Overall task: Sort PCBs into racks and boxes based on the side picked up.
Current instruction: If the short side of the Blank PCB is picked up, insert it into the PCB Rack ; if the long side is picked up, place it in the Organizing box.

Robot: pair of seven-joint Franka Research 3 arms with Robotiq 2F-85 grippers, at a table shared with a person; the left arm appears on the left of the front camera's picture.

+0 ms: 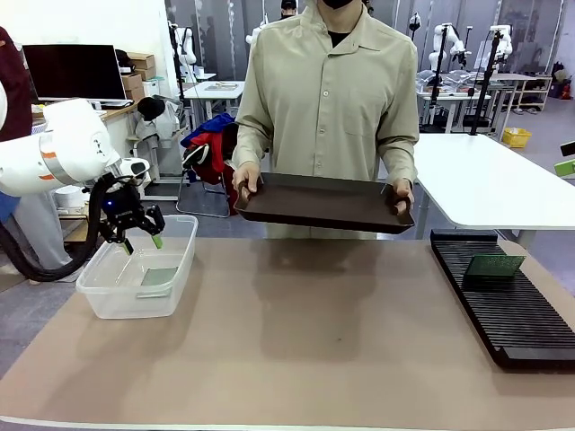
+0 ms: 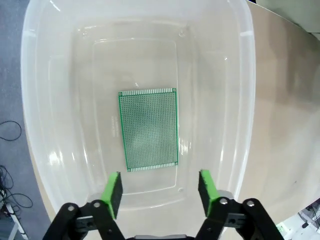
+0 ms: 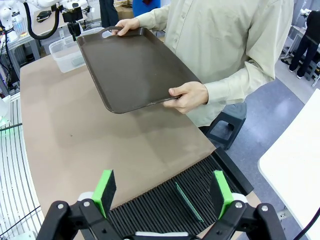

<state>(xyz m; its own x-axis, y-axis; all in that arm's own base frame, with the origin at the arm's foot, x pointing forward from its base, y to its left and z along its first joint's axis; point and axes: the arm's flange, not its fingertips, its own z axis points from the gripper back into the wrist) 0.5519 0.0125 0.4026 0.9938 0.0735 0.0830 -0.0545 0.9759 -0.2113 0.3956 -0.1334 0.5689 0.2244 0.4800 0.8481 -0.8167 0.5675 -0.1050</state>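
A green PCB [image 2: 148, 129] lies flat on the bottom of the clear box [image 2: 240, 100], straight below my open left gripper [image 2: 160, 192], whose green pads hang free above it. In the front view the left gripper [image 1: 144, 241] hovers over the box [image 1: 108, 292] at the table's left, with the PCB [image 1: 160, 277] inside. A second PCB [image 1: 494, 266] stands in the black rack [image 1: 521, 319] at the right. My right gripper [image 3: 162, 192] is open above the rack [image 3: 150, 207], well away from that standing PCB [image 3: 189, 201].
A person at the far side holds a dark brown tray [image 1: 323, 202] in both hands above the table's far edge; the tray [image 3: 135, 65] looks bare. A white table [image 1: 494, 175] stands behind at the right.
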